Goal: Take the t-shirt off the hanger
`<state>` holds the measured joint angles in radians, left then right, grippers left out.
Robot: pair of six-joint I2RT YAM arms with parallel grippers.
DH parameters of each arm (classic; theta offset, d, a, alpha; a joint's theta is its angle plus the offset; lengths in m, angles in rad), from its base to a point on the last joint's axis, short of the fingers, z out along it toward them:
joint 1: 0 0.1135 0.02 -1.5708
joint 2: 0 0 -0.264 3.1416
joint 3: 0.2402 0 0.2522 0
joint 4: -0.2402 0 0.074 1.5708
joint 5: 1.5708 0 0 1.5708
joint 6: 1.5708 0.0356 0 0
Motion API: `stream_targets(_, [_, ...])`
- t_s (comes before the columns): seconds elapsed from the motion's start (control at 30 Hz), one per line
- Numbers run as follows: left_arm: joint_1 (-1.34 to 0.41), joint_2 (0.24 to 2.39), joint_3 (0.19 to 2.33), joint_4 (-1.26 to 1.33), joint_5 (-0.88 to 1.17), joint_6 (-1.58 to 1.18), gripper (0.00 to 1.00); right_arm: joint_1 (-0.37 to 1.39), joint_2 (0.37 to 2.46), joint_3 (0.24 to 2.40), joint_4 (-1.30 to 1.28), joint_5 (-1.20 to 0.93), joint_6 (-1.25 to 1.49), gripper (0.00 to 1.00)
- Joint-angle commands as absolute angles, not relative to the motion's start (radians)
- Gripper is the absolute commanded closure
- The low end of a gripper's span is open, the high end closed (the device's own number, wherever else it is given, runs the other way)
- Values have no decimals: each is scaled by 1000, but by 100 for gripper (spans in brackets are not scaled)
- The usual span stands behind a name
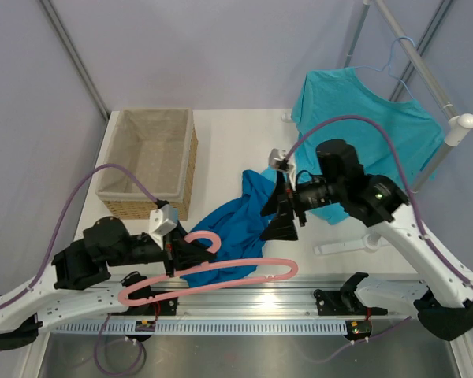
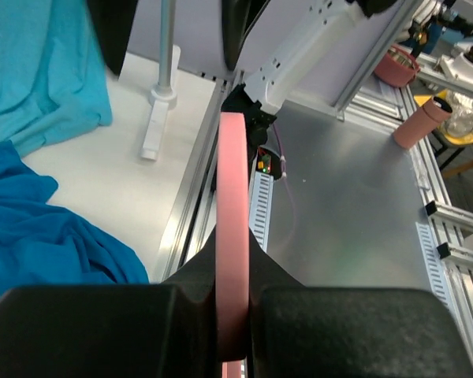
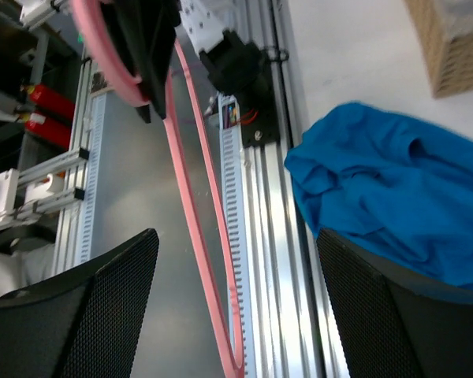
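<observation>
Left end effector [image 1: 177, 253] is clenched on the pink hanger [image 1: 221, 272], near the base of its hook. Just behind it on the bench [image 1: 229, 150] stands a wicker basket [image 1: 150, 161]. The left wrist view shows the grasp best: both black fingers [image 2: 87, 331] press flat against the pink bar, which runs straight away from the camera over the aluminium rail [image 2: 191, 197] at the near edge of the bench.

Only the top view shows the hanger whole. It is almost level above this rail, and no cloth hangs on it. The t-shirt [image 1: 236, 216] lies crumpled on the bench just behind the hanger, between the two arms. Its near edge meets the lower bar in the top view, but I cannot tell if they touch. In the left wrist view the cloth is left of the bar and apart from it.

Right end effector [image 1: 285, 214] hovers beside the shirt's raised fold. Only the right wrist view makes clear that its fingers [image 3: 87, 315] are spread wide with nothing between them. Further right, a teal t-shirt [image 1: 363, 118] hangs on a wire hanger [image 1: 398, 59].
</observation>
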<state>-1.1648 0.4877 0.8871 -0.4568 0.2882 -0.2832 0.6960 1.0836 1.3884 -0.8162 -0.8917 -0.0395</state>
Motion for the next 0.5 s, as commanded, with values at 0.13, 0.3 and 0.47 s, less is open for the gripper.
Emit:
stream_targets(0.13, [-1169, 577, 954, -373, 359, -226, 100, 830, 1141, 1329, -706, -892, -14, 12])
stream_targets(0.3, [-1169, 588, 971, -338, 383, -210, 100, 884, 1167, 1252, -670, -841, -8, 16])
stream_targets(0.47, [-1169, 584, 966, -313, 374, -207, 100, 890, 1124, 1132, -548, -870, 31, 21])
